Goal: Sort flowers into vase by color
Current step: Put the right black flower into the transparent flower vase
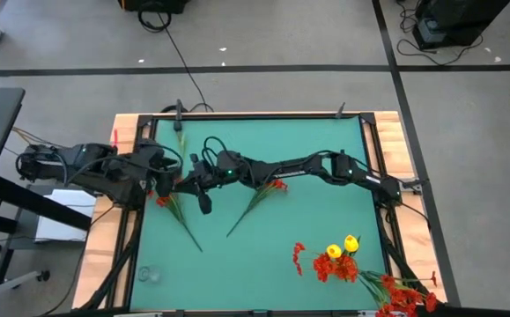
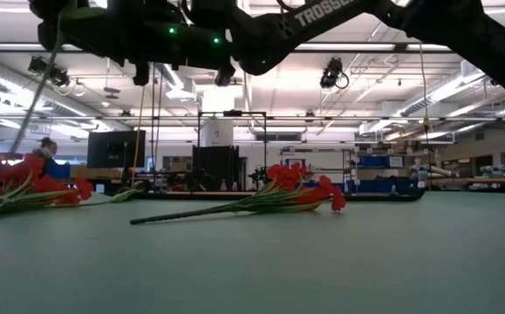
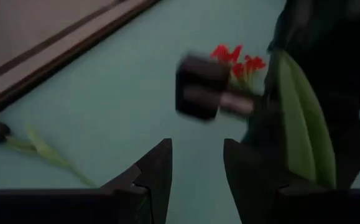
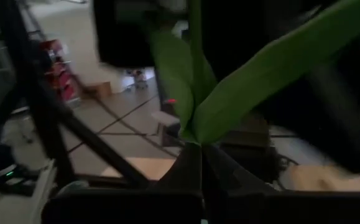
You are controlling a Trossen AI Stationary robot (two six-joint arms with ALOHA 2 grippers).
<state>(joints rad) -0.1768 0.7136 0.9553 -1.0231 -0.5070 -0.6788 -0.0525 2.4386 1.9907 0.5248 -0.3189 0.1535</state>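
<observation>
My right gripper (image 1: 191,182) reaches across the green mat to its left part and is shut on a flower, of which only the green stalk and long leaves (image 4: 198,93) show; its bloom is hidden. My left gripper (image 3: 195,171) hovers open just left of it (image 1: 164,179), with the held leaf (image 3: 298,124) right ahead. Two red flowers lie flat on the mat, one by the left gripper (image 1: 165,202) and one at mid-table (image 1: 272,187). A small clear vessel (image 1: 149,275), seemingly the vase, stands near the near left corner. My right gripper pinches the flower's green stalk where the leaves branch off (image 4: 195,140) between its two shut fingers. The fingers lie level and come from the table's right. The flower is lifted clear of the mat, its leaves standing up past the fingertips.
A heap of red and yellow flowers (image 1: 343,260) lies at the near right corner of the mat. A thin green stalk (image 1: 181,141) shows near the far edge. The wooden table frame (image 1: 387,141) rims the mat. Both arms crowd the left middle.
</observation>
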